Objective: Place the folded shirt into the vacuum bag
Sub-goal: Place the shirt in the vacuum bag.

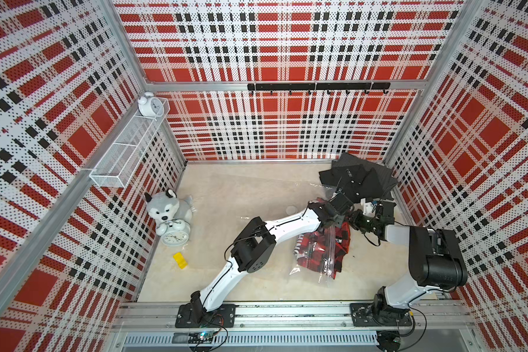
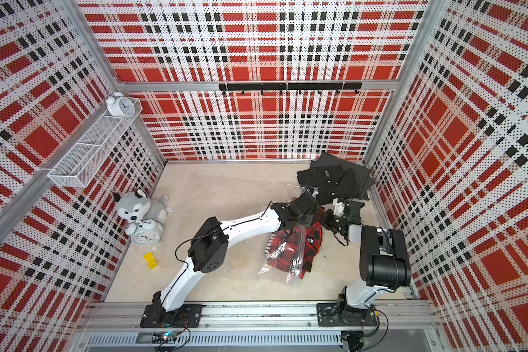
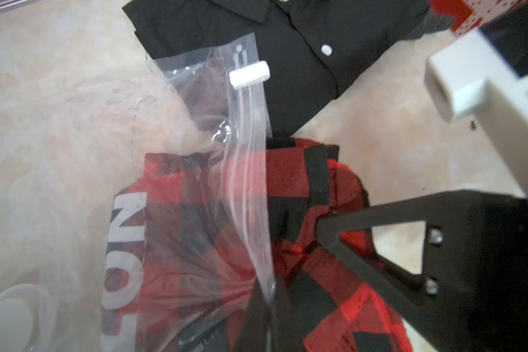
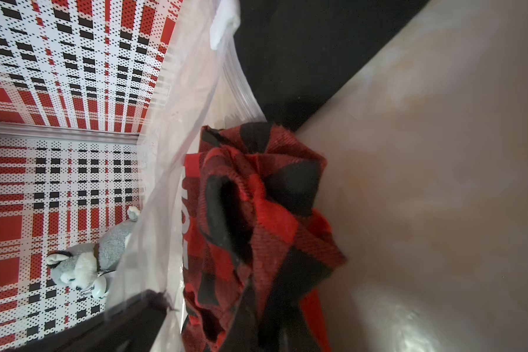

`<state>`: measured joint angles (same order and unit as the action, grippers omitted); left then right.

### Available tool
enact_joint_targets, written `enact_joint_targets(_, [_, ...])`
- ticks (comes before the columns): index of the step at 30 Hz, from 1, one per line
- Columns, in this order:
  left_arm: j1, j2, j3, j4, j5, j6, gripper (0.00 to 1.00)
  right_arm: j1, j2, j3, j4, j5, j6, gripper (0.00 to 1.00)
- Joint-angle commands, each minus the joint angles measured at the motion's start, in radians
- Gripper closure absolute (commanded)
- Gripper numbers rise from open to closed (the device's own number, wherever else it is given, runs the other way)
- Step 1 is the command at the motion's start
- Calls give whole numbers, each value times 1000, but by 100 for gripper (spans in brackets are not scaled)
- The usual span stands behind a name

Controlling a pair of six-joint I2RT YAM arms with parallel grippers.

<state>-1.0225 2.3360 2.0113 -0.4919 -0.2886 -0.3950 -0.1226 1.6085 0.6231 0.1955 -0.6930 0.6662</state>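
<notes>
Clearly the step in hand is feeding the red-and-black plaid folded shirt [image 1: 319,248] through the mouth of the clear, crinkly plastic vacuum bag [image 3: 192,91]. In both top views shirt and bag lie right of centre in the frame, below a pile of black shirts [image 1: 357,179] at the upper right. The left gripper [image 3: 267,292] is pressed together on the bag's ribbed zip strip [image 3: 250,183]. The right gripper [image 3: 325,228] seems pinched on bunched plaid cloth just beside it. Part of the shirt shows through the plastic, and the rest lies outside the strip. To do this well, the left gripper should lift the lip taut while the right gripper pushes the cloth low and deep without dragging the bag.
</notes>
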Motion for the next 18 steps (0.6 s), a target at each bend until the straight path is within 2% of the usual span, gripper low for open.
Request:
enact_joint_targets(1, [-1,-56,-14,86,62,-14,100,33,-31,-3,-2,12,1,89])
enact_joint_targets(7, [-4,-78,-44,121,116,-30,100,100,13,41,45,74,66,89])
enact_joint_targets(11, [-5,-99,-74,152,129,-38,100,142,69,107,46,143,92,84])
enact_joint_targets(13, [-3,-109,-96,165,122,-42,100,142,85,128,33,160,94,79])
enact_joint_targets(18, [16,-136,-164,208,117,-54,100,132,5,119,-87,222,29,49])
